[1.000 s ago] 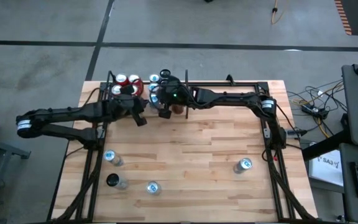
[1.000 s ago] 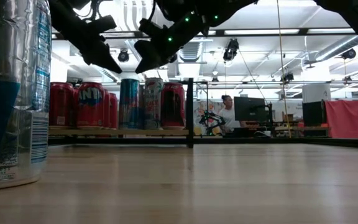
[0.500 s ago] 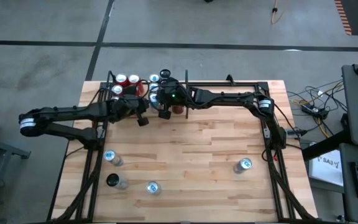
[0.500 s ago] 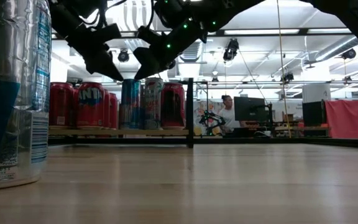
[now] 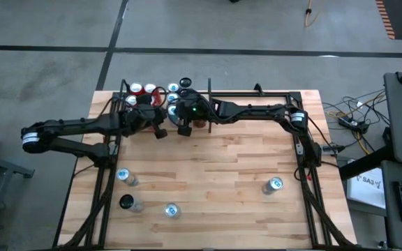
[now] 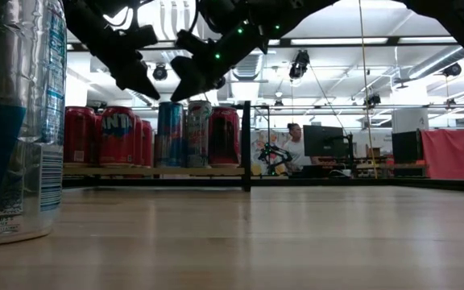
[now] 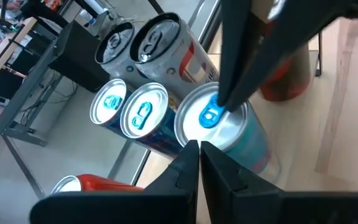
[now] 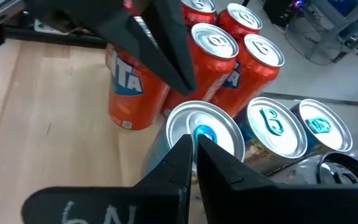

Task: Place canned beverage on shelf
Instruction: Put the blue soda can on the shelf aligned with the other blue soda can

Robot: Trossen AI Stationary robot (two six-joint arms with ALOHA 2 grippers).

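Note:
The shelf point(image 5: 125, 94) is the narrow black-framed bay at the table's far left, with a light wood plank floor point(image 6: 151, 170). Red cans point(image 5: 142, 89) and blue-and-silver cans point(image 5: 178, 87) stand upright on it. My left gripper point(image 5: 160, 131) is shut and empty. My right gripper point(image 5: 185, 128) is also shut and empty. Both hover over a blue-topped silver can point(image 8: 201, 132), which also shows in the left wrist view point(image 7: 219, 121). In the low view the left gripper point(image 6: 145, 90) and right gripper point(image 6: 180, 92) stand slightly above the can tops.
An orange can point(image 8: 132, 93) stands beside the blue-topped can. Three cans stand near the table's near left corner point(image 5: 123, 176) point(image 5: 128, 202) point(image 5: 171, 209), and one stands at the near right point(image 5: 274, 185). The wider bay's frame point(image 5: 257, 94) runs along the far edge.
Both shut grippers have sunk a little toward the can tops on the shelf, and my left gripper has edged toward the right gripper. No can has moved.

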